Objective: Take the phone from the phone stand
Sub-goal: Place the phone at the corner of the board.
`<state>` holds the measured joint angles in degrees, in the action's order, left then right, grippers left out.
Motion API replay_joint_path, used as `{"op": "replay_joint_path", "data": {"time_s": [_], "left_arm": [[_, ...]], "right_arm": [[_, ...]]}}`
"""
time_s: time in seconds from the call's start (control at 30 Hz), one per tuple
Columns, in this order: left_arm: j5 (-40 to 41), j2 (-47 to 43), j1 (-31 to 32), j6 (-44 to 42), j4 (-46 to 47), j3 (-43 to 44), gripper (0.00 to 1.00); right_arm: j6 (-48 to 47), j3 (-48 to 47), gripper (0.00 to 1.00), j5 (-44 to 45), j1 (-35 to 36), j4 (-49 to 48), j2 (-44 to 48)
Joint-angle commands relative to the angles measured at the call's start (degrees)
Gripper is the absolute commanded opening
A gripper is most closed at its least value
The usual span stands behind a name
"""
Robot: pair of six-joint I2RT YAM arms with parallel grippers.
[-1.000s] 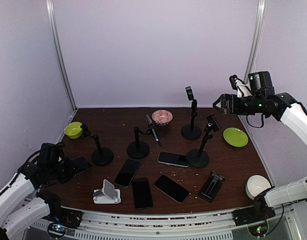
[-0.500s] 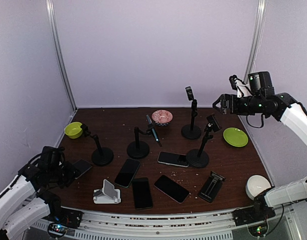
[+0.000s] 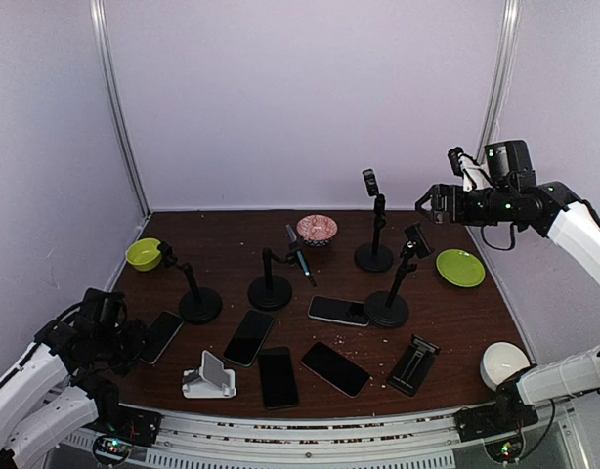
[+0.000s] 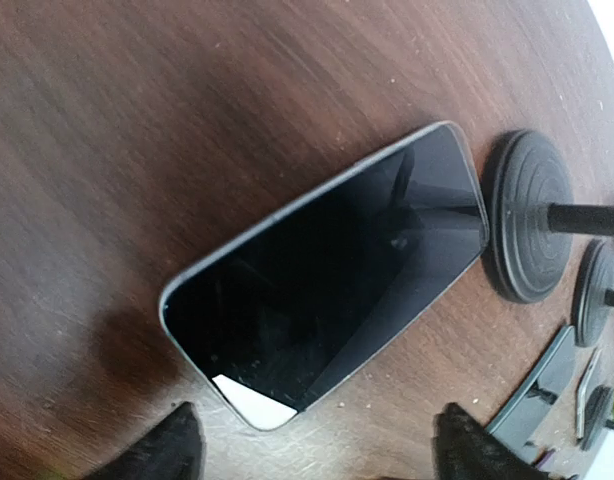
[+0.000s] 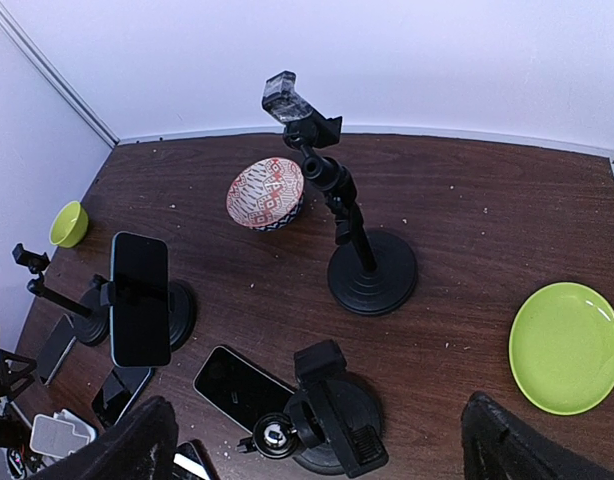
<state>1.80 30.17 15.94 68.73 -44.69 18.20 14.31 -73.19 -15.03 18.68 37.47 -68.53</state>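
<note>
Dark wooden table [image 4: 137,120], phone [image 4: 327,270] flat before wide-spread left claw [image 4: 322,455].

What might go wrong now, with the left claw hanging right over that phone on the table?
1. The left gripper hangs low, jaws open, at the near end of the flat phone. A careless pull-away might shove it against the stand base close by.
2. The clamped phone sits among a neighbouring stand and a loose phone, so reaching for it may knock something over.
</note>
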Motion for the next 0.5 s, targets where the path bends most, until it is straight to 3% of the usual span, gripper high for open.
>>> {"op": "replay_joint_path", "data": {"time_s": [0.0,0.07,0.27,0.47], "left_arm": [[2.62,-0.06,-0.43,-0.09,-1.01,2.66,0.90],[3.28,0.16,-0.45,-0.30,-1.80,3.33,0.97],[6.64,1.09,-0.40,-2.09,-4.43,6.37,0.98],[14.83,2.68,-0.39,-11.29,-7.34,15.14,0.98]], "right_arm": [[0.26,0.21,1.00,0.04,0.13,-1.14,0.15],[0.21,-0.04,0.99,0.29,0.13,-0.85,0.23],[0.08,-0.65,1.00,1.27,0.11,0.79,0.44],[-0.84,-1.18,1.00,6.81,0.13,6.65,1.11]]}}
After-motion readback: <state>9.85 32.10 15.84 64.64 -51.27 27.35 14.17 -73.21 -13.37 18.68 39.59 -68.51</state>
